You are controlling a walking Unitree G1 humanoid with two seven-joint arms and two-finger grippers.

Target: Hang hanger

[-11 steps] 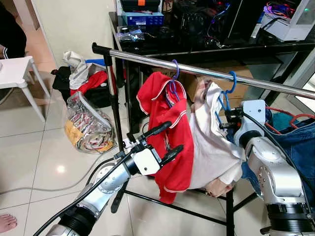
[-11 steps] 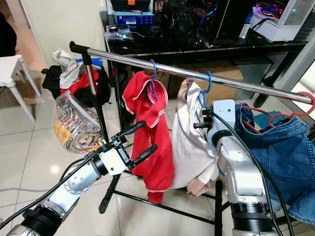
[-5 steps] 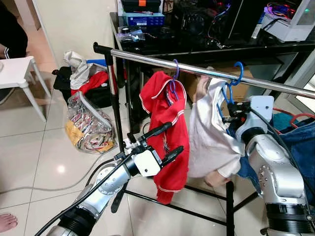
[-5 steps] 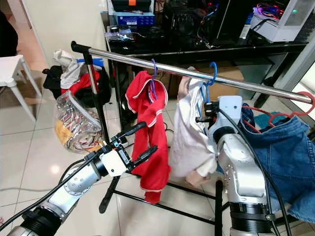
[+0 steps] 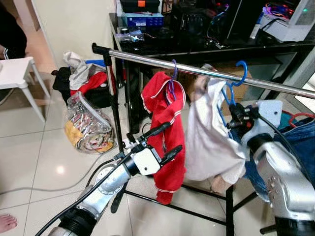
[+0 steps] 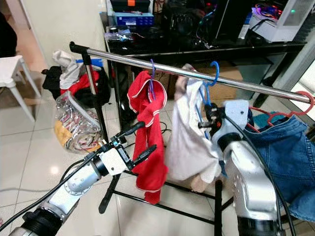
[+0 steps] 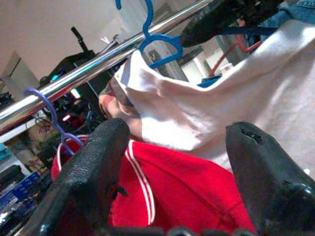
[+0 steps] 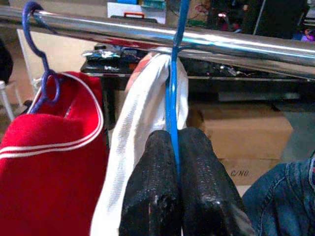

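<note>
A chrome rail [image 5: 147, 60] runs across a black stand. My right gripper [image 5: 235, 116] is shut on one side of a blue hanger [image 8: 172, 93] that carries a white garment [image 5: 209, 132]. The hanger's hook [image 5: 240, 66] rises above the bar, and its shaft crosses in front of the rail [image 8: 246, 46]. I cannot tell whether the hook rests on it. To the left, a red garment [image 5: 167, 123] hangs on a purple hanger [image 5: 173, 73] on the rail. My left gripper [image 5: 169, 141] is open, just in front of the red garment's lower half.
A denim garment [image 5: 300, 140] on a red hanger hangs at the rail's right end. On the floor to the left are a clear plastic bag [image 5: 88, 125], a clothes pile [image 5: 81, 73] and a white stool [image 5: 15, 73]. A black desk [image 5: 206, 42] stands behind. A person's bare foot [image 5: 6, 222] is at lower left.
My right gripper has risen and moved right with the blue hanger, so the hook now stands higher over the rail and the white garment has swung. The left arm has barely moved.
</note>
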